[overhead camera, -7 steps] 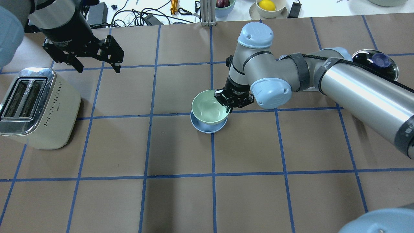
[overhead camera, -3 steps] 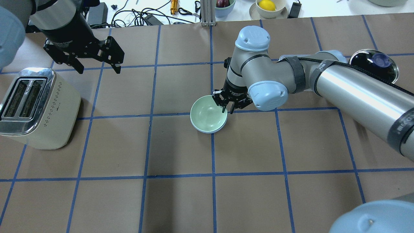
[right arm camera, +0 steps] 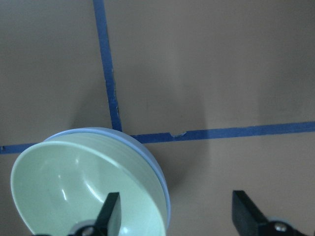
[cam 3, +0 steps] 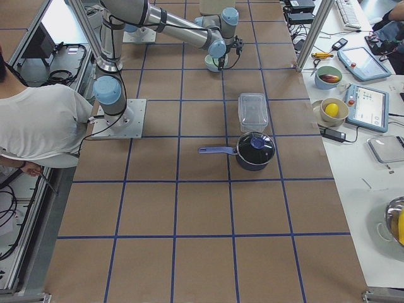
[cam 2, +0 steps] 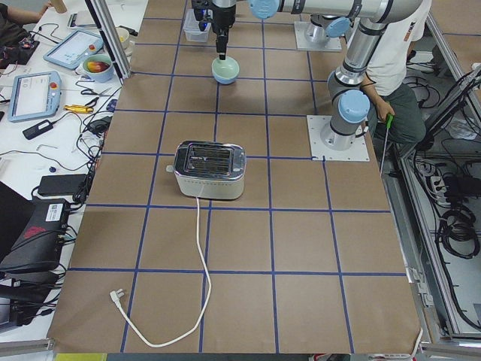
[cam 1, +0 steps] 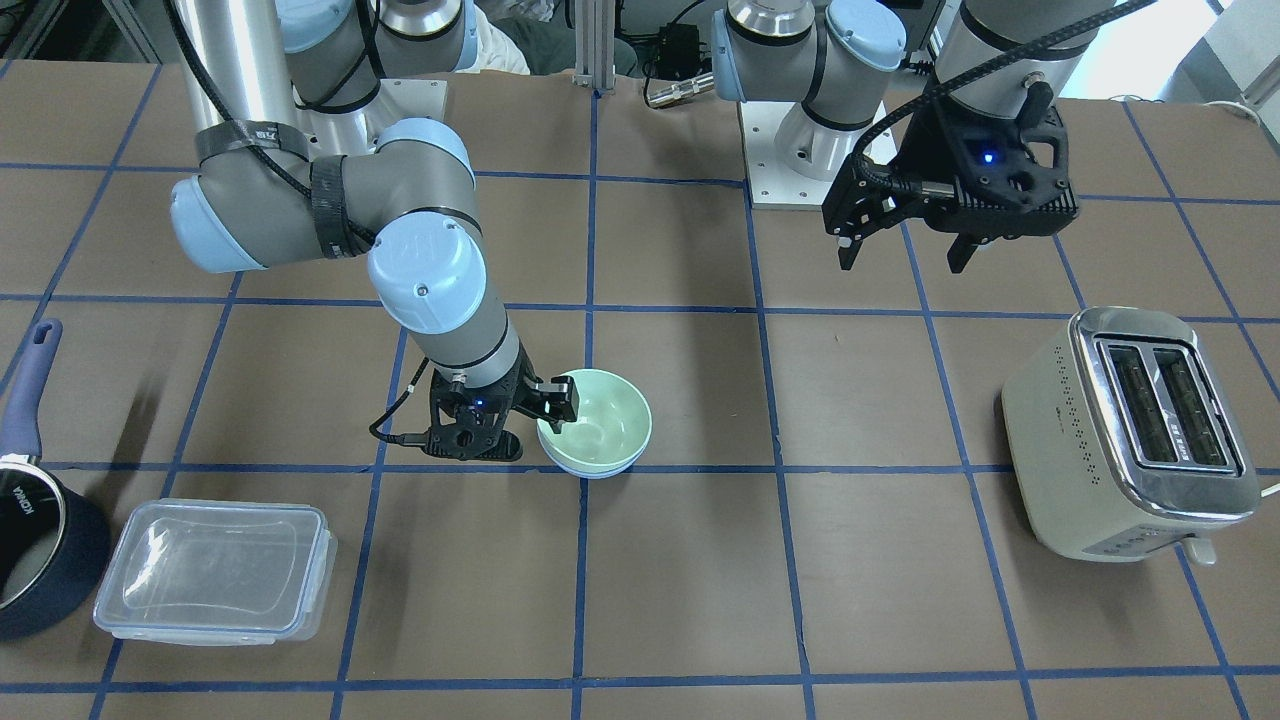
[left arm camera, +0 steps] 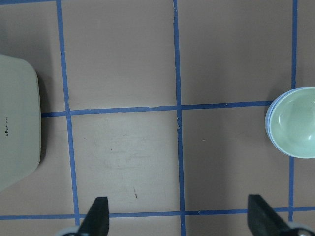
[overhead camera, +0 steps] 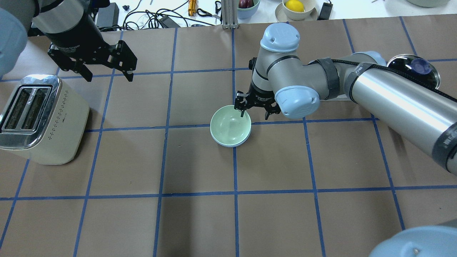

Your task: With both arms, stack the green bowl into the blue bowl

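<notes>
The green bowl [overhead camera: 229,124] sits nested inside the blue bowl [overhead camera: 231,146] near the table's middle; only a thin blue rim shows beneath it. The stack also shows in the front view, green bowl [cam 1: 600,425] in blue bowl [cam 1: 596,472]. My right gripper [overhead camera: 255,114] is open and straddles the stack's rim, one finger over the green bowl's inside, the other outside. In the right wrist view the green bowl [right arm camera: 74,191] and the blue rim [right arm camera: 160,177] lie by the open gripper [right arm camera: 178,216]. My left gripper [overhead camera: 107,73] is open and empty, high at the back left.
A cream toaster [overhead camera: 39,117] stands at the left edge below my left gripper. A dark navy saucepan [cam 1: 40,540] and a clear lidded container [cam 1: 215,570] sit on my right side. The toaster's white cord [cam 2: 199,248] trails along the table.
The right gripper lowered the green bowl down into the blue bowl, then opened and let go of it. The left arm barely moved.
</notes>
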